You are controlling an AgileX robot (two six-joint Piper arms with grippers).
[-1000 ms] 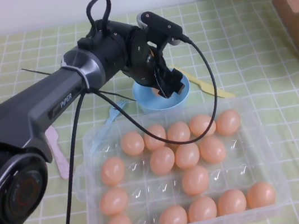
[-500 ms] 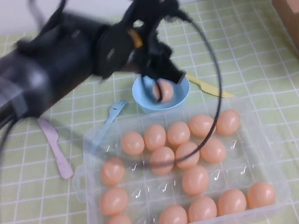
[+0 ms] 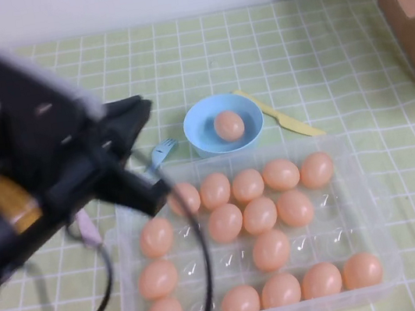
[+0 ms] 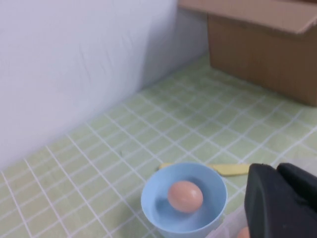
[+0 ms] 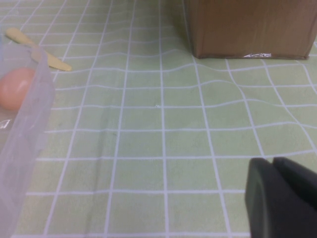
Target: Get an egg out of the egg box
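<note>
One egg (image 3: 228,125) in bowl (image 3: 202,142); left gripper (image 3: 135,119) unreadable; right gripper (image 5: 280,201) shut.

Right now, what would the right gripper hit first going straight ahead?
Likely the cardboard box, past bare cloth; depth unclear. Right gripper hangs beside the egg box, left gripper near the bowl.

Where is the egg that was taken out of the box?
The egg lies in the blue bowl just behind the egg box, beside the yellow knife; the left claw is off to its left.
</note>
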